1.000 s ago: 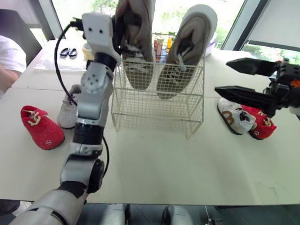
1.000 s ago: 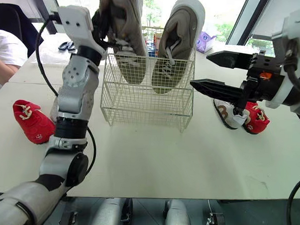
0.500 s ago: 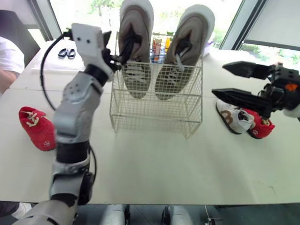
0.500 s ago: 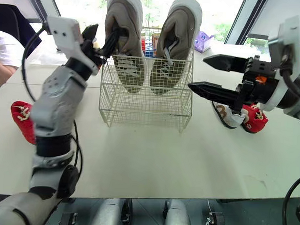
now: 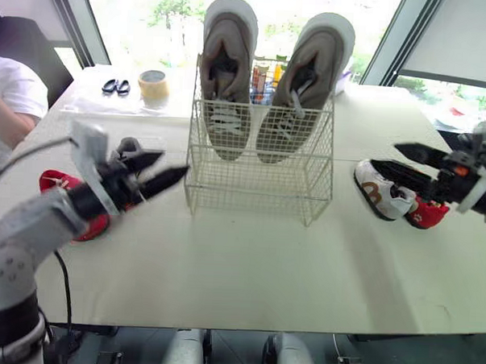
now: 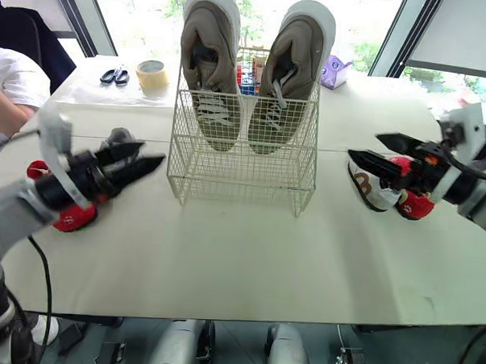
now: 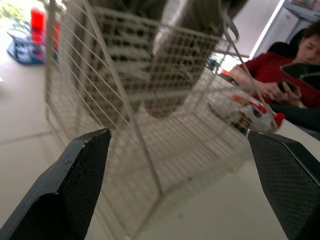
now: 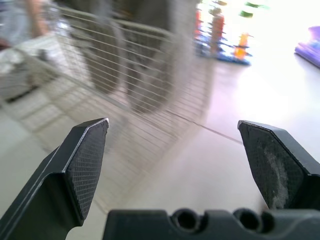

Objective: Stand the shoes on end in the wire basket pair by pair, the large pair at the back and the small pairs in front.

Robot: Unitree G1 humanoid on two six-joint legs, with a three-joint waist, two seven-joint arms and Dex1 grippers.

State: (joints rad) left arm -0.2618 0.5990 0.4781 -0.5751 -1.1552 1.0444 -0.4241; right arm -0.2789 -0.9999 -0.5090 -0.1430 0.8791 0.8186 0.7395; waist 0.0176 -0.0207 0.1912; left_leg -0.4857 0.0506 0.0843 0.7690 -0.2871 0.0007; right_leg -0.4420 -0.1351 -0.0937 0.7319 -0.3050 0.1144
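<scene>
**On the tabletop: large pair in the basket, small shoes outside**

At the far side of the wire basket (image 5: 259, 179) the two large grey shoes (image 5: 227, 84) stand on end, side by side, toes down and heels high above the rim. Left of the basket, the left gripper (image 5: 173, 164) hovers well above the tabletop (image 5: 247, 271). Its jaws are open with nothing between them and point toward the basket. A small red shoe (image 6: 74, 216) lies beside that arm, partly hidden by it.

Right of the basket, a small white shoe (image 5: 381, 194) and a second small red shoe (image 5: 429, 213) lie touching each other. The right gripper (image 5: 385, 155) is well above the white shoe with its jaws spread wide. It does not touch the shoe.

Scissors (image 5: 112, 86) and a roll of tape (image 5: 154, 83) lie at the far left.
</scene>
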